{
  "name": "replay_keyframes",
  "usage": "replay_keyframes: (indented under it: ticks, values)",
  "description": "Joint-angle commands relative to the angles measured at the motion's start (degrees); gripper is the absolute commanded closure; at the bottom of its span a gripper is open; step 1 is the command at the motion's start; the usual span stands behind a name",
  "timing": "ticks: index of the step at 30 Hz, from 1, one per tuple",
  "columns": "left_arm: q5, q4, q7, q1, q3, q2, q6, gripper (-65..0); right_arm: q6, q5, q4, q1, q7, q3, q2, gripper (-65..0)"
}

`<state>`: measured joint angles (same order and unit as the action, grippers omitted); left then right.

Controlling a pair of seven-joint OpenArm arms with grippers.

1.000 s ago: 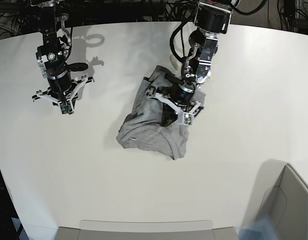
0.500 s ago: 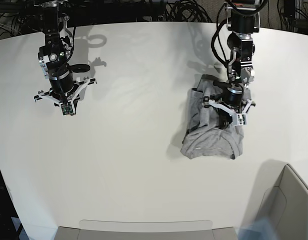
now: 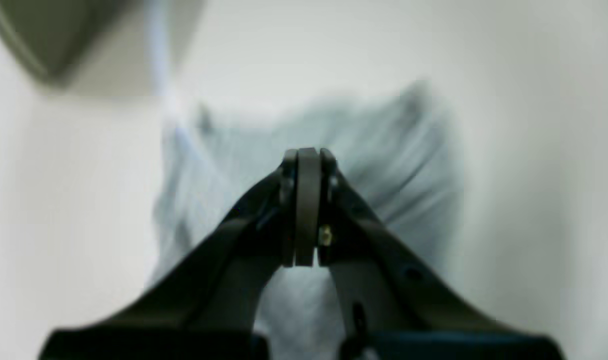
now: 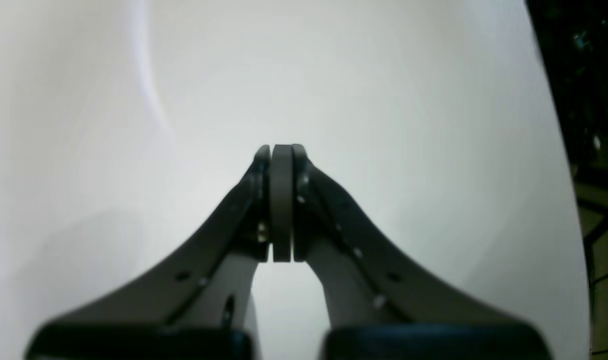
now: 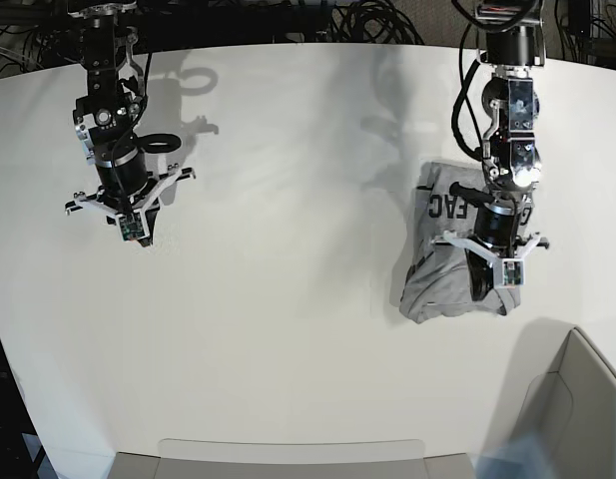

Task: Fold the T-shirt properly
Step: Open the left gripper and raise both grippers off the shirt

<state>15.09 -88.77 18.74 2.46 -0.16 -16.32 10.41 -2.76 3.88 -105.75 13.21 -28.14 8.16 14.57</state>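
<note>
Left wrist view
Left hand (image 3: 307, 165): fingers pressed together, pads meeting edge to edge; nothing visibly pinched between them.
T-shirt (image 3: 399, 165): pale grey, blurred, lying on the surface beneath and beyond the left hand.
Surface (image 3: 534, 150): white, bare on both sides of the T-shirt.
Grey bin (image 3: 38, 40): corner visible at upper left, beyond the T-shirt.

Right wrist view
Right hand (image 4: 281, 160): fingers pressed together, holding nothing.
Surface (image 4: 384, 100): plain white under the right hand; dark cabling past its right edge.

Base view
T-shirt (image 5: 432, 284): heather-grey, folded into a roughly rectangular bundle on the surface (image 5: 288, 299), well apart from the right hand; black block lettering shows on its upper fold.
Left hand (image 5: 484, 282): directly over the T-shirt's right half, pointing down; contact with the cloth cannot be told.
Right hand (image 5: 134, 232): above bare surface, far to the T-shirt's left.
Grey bin (image 5: 572, 409): near the T-shirt's lower right.
</note>
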Motion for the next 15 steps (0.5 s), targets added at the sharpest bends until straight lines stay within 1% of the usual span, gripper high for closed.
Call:
replay_keyframes:
  ticks: [1, 3, 6, 10, 13, 15]
  values:
    - [0.0, -4.9, -0.4, -0.1, -0.2, 0.3, 0.4, 0.0, 0.0, -2.0, -2.8, -0.8, 1.9, 0.5, 0.5, 0.0]
    - [-0.1, -10.6, 1.8, -2.4, -0.3, 1.5, 0.4, 0.0, 0.0, -6.3, -5.8, -0.2, 1.8, 0.5, 0.7, 0.0]
    - [-0.1, -15.8, 2.3, -8.7, -2.4, 3.3, 0.4, 0.0, -0.1, -11.0, -9.4, 3.3, 1.8, 0.6, 0.9, 0.0]
    - [-0.1, -21.3, 2.4, -18.0, -4.8, 6.3, 0.1, 0.0, -0.1, -12.2, -11.7, 9.6, 1.9, 0.3, 0.9, 0.0]
    - [-0.3, -27.1, 2.8, -26.2, -5.9, 6.8, 0.0, 0.0, -0.1, -12.2, -12.6, 15.5, 1.9, 0.1, 0.9, 0.0]
    - [-0.3, -28.4, 2.4, -31.0, -6.4, 6.8, 0.0, 0.0, -0.1, -12.3, -12.6, 18.8, 1.9, 0.5, 0.9, 0.0]
